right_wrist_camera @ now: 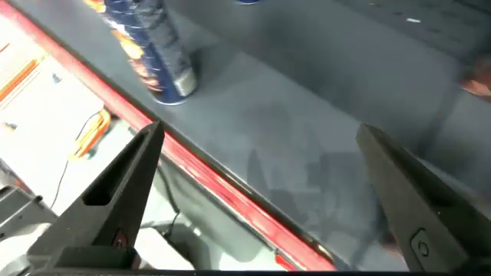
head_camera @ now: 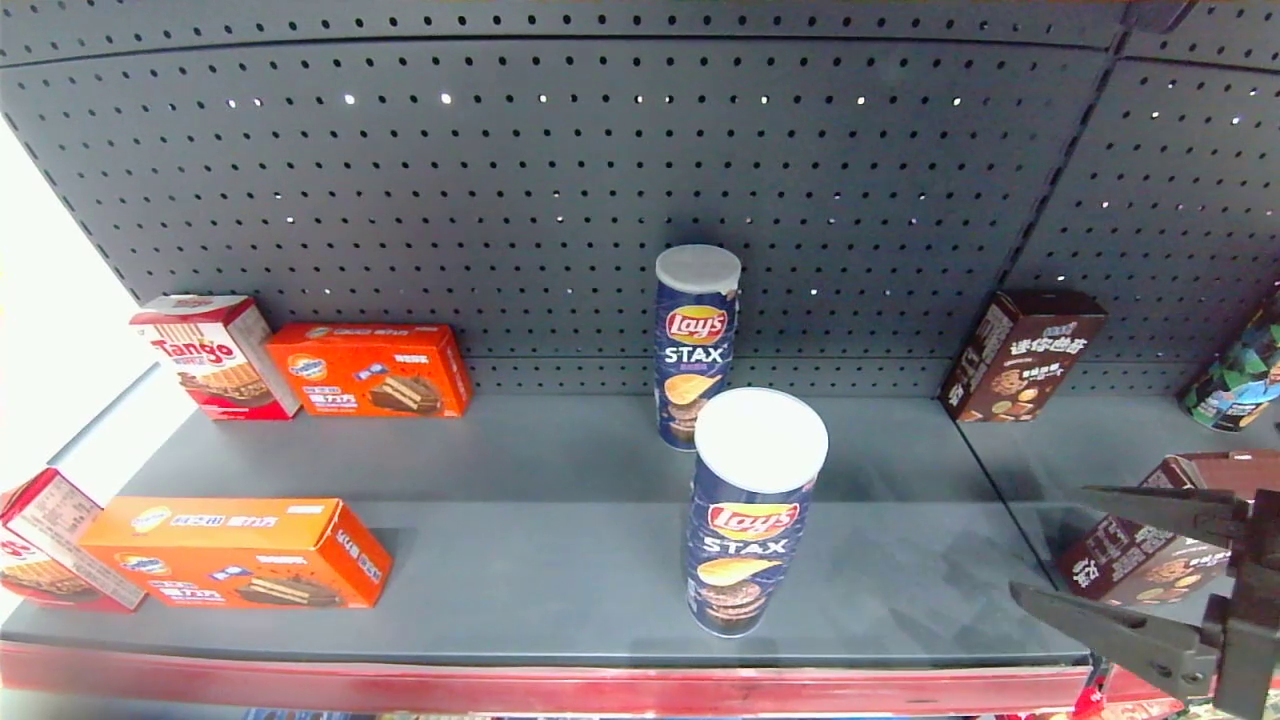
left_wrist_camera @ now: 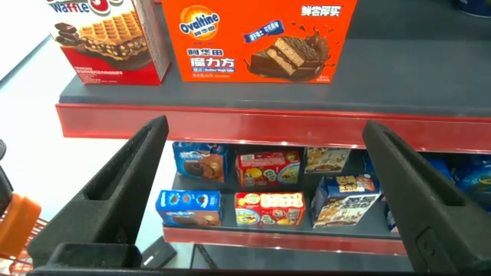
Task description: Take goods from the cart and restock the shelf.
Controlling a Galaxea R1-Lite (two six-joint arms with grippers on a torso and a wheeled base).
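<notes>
Two dark blue chip cans stand upright on the grey shelf: one near the front edge and one behind it by the pegboard. My right gripper hangs open and empty at the shelf's front right, to the right of the front can. In the right wrist view the same gripper is over the shelf's red front lip, with the front can off to one side. My left gripper is open and empty, low in front of the shelf's red edge, facing the packs on the lower shelf.
On the shelf's left are an orange box and a wafer box in front, and another orange box and wafer box behind. Brown boxes stand at the right. A lower shelf holds several packs.
</notes>
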